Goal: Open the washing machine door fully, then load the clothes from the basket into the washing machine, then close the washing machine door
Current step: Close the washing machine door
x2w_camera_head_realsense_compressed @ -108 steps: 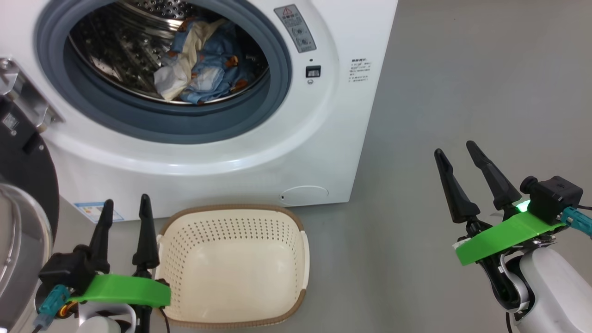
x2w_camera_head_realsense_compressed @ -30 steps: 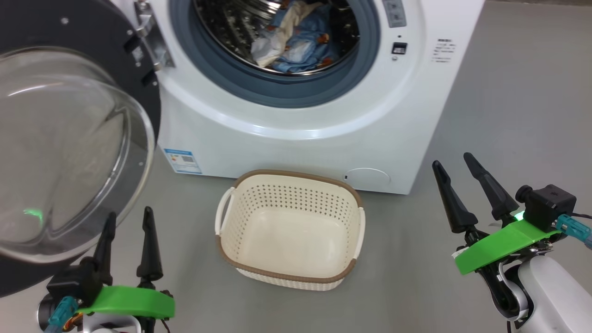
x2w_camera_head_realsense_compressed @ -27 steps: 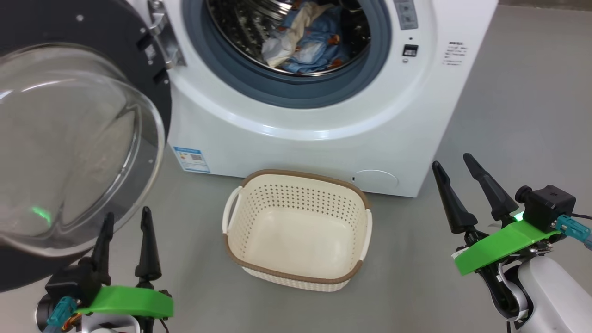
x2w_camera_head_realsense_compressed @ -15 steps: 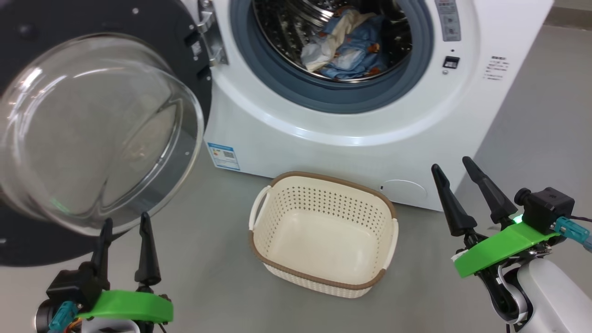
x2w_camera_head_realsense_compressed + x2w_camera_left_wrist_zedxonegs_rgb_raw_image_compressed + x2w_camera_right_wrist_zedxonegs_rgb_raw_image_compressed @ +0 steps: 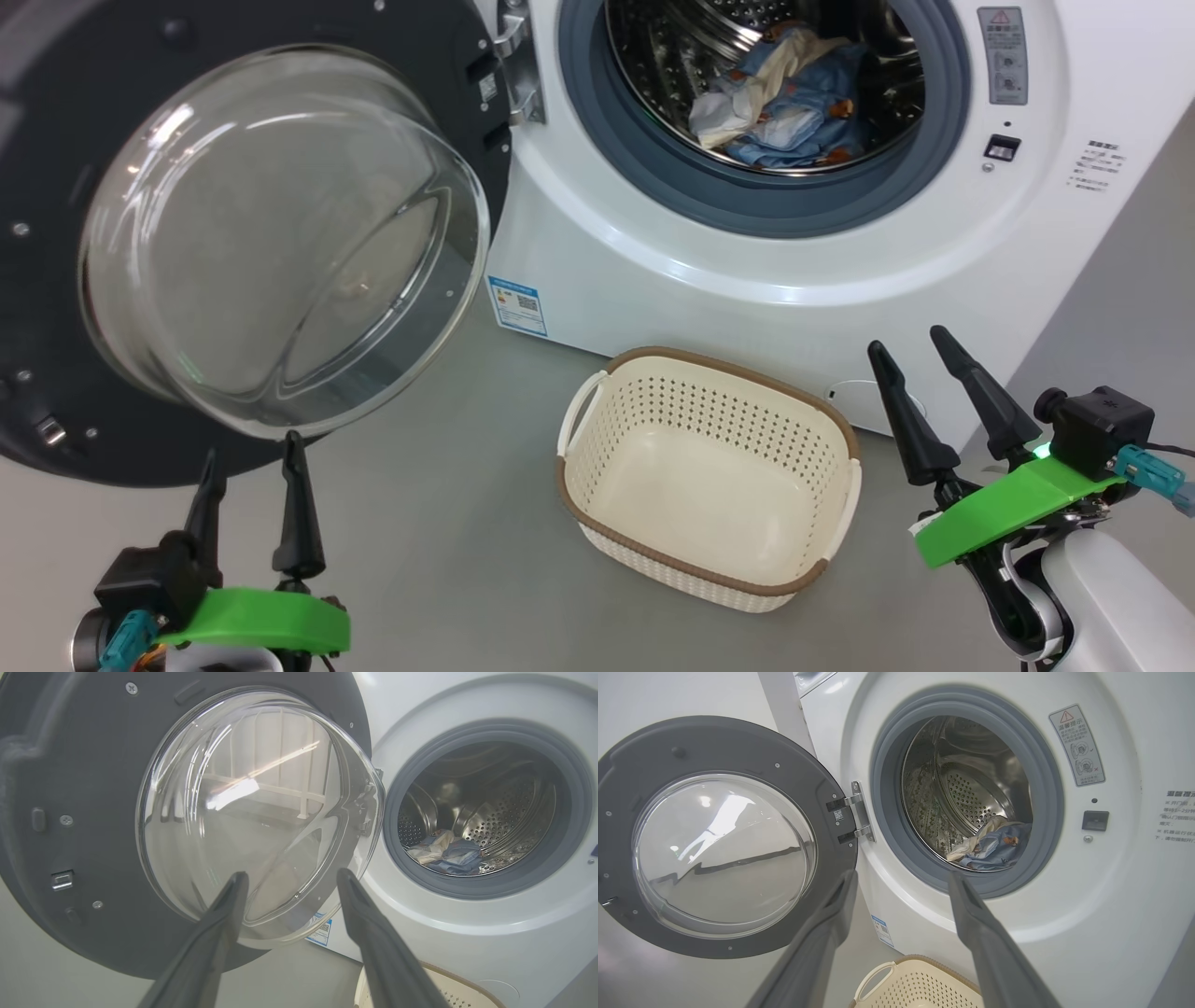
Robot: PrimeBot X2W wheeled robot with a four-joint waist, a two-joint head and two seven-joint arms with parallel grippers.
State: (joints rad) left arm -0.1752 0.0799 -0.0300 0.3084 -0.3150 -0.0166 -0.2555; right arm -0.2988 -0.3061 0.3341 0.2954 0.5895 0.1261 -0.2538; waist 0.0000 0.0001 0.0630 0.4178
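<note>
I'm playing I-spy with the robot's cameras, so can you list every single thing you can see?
washing machine: one, white, behind the basket
washing machine door: one, black with clear glass bowl, wide open, hinged on the machine's left side in the head view
drum: one, steel, inside the machine
rubber ring: one, grey, around the drum's mouth
clothes: one pile, light blue and cream, in the drum
basket: one, cream with brown rim, on the floor, empty
sticker: one, blue, machine's lower front
floor: grey
left end effector: one, black, open, below the door
right end effector: one, black, open, right of the basket

Smooth grey floor (image 5: 448, 523) (faintly glossy)
</note>
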